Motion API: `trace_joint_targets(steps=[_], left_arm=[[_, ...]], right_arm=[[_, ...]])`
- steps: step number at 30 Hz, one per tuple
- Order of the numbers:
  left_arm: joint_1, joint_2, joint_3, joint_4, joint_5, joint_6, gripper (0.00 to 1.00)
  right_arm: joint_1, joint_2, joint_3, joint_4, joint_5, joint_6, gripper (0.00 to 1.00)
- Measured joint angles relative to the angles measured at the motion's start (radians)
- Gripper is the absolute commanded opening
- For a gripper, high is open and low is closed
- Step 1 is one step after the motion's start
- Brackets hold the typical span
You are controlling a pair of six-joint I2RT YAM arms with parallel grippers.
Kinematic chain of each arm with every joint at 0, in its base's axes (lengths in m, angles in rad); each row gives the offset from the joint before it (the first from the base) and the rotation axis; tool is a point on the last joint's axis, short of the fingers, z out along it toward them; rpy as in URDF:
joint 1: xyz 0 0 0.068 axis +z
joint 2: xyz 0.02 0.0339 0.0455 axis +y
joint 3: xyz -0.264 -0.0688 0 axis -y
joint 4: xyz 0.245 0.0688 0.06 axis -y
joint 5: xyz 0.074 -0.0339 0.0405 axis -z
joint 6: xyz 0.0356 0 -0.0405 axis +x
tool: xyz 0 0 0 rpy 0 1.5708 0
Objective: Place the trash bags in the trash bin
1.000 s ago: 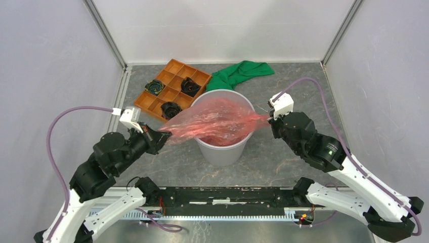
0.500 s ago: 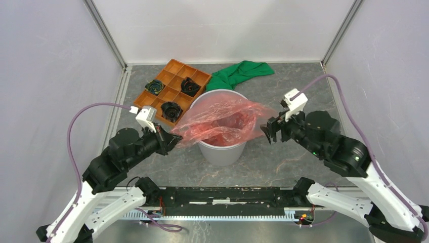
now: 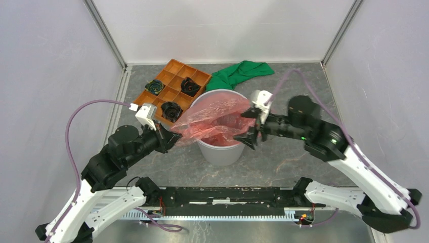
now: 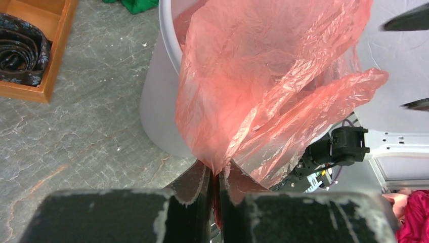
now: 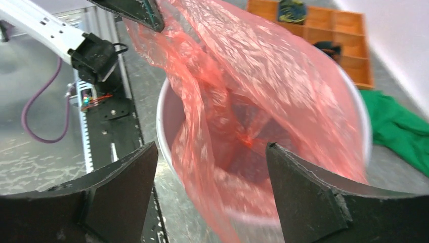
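A large, loose red-pink trash bag [image 3: 215, 119] drapes over and into the round greyish-white trash bin [image 3: 221, 152] at the table's middle. My left gripper [image 3: 171, 137] sits just left of the bin, shut on the bag's left corner; in the left wrist view the film [image 4: 263, 81] is pinched between its fingers [image 4: 195, 185]. My right gripper [image 3: 251, 126] hangs over the bin's right rim, jaws wide open, holding nothing. In the right wrist view the bag [image 5: 253, 96] sags into the bin [image 5: 164, 119] between and beyond the fingers [image 5: 126, 177].
An orange compartment tray [image 3: 174, 68] with dark rolled items stands behind and left of the bin. A green cloth [image 3: 238, 73] lies behind the bin. Grey walls and metal frame posts enclose the table on three sides.
My right gripper has let go of the bag's right corner, opened, and swung in over the bin's right rim. The bag has slackened and sagged into the bin. The left gripper moved slightly inward.
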Motion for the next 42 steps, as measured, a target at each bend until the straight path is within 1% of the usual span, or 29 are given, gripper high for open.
trace_joint_targets(steps=[2, 3, 4, 6, 7, 8, 9, 10, 15, 16, 17, 18, 19, 20, 21, 24, 25, 26, 29, 37, 39, 42], left_arm=[[0.0, -0.003, 0.006, 0.0, -0.007, 0.001, 0.13], [0.0, -0.003, 0.008, 0.0, -0.011, 0.001, 0.13], [0.0, -0.003, 0.009, 0.0, -0.019, 0.001, 0.13], [0.0, -0.003, 0.01, 0.0, -0.029, 0.001, 0.13], [0.0, -0.003, 0.01, 0.0, -0.03, 0.001, 0.13], [0.0, -0.003, 0.01, 0.0, -0.032, 0.001, 0.13], [0.0, -0.002, 0.01, 0.0, -0.035, 0.001, 0.13], [0.0, -0.001, 0.011, 0.0, -0.038, 0.0, 0.14], [0.0, 0.021, 0.022, 0.0, -0.056, 0.0, 0.16], [0.0, 0.031, 0.028, 0.0, -0.062, 0.0, 0.17], [0.0, 0.04, 0.033, 0.0, -0.066, 0.0, 0.17], [0.0, 0.052, 0.04, 0.0, -0.072, -0.001, 0.18], [0.0, 0.066, 0.045, 0.0, -0.077, -0.001, 0.18], [0.0, 0.077, 0.048, 0.001, -0.079, -0.001, 0.19], [0.0, 0.092, 0.049, 0.001, -0.08, -0.002, 0.19], [0.0, 0.117, 0.049, 0.001, -0.082, -0.003, 0.22], [0.0, 0.122, 0.049, 0.001, -0.083, -0.005, 0.24], [0.0, 0.123, 0.049, 0.001, -0.085, -0.009, 0.28], [0.0, 0.125, 0.05, 0.0, -0.091, -0.013, 0.32], [0.0, 0.114, 0.077, -0.019, -0.144, -0.031, 0.34], [0.0, 0.114, 0.079, -0.022, -0.159, -0.034, 0.32], [0.0, 0.117, 0.079, -0.023, -0.176, -0.041, 0.24]], right_arm=[[0.0, 0.069, -0.001, 0.036, -0.048, 0.001, 0.81], [0.0, 0.103, -0.001, 0.051, -0.071, 0.002, 0.78], [0.0, 0.128, -0.006, 0.07, -0.093, 0.003, 0.71], [0.0, 0.148, -0.035, 0.11, -0.145, 0.007, 0.55], [0.0, 0.148, -0.049, 0.122, -0.172, 0.01, 0.42], [0.0, 0.144, -0.064, 0.139, -0.203, 0.018, 0.32], [0.0, 0.139, -0.078, 0.159, -0.237, 0.027, 0.24], [0.0, 0.131, -0.094, 0.178, -0.269, 0.038, 0.22], [0.0, 0.063, -0.202, 0.246, -0.37, 0.06, 0.24], [0.0, 0.049, -0.222, 0.249, -0.382, 0.063, 0.3], [0.0, 0.041, -0.233, 0.25, -0.39, 0.064, 0.39], [0.0, 0.032, -0.246, 0.251, -0.4, 0.068, 0.43], [0.001, 0.024, -0.255, 0.254, -0.407, 0.073, 0.45], [0.002, 0.014, -0.264, 0.262, -0.416, 0.073, 0.43], [0.002, 0.002, -0.277, 0.274, -0.43, 0.073, 0.4], [0.008, -0.022, -0.304, 0.307, -0.449, 0.087, 0.18], [0.01, -0.028, -0.315, 0.318, -0.452, 0.094, 0.12], [0.013, -0.03, -0.323, 0.322, -0.454, 0.1, 0.08], [0.027, -0.024, -0.342, 0.329, -0.451, 0.108, 0.1], [0.082, -0.069, -0.417, 0.359, -0.432, 0.118, 0.14], [0.09, -0.081, -0.446, 0.375, -0.42, 0.117, 0.16], [0.1, -0.098, -0.521, 0.419, -0.392, 0.116, 0.23]])
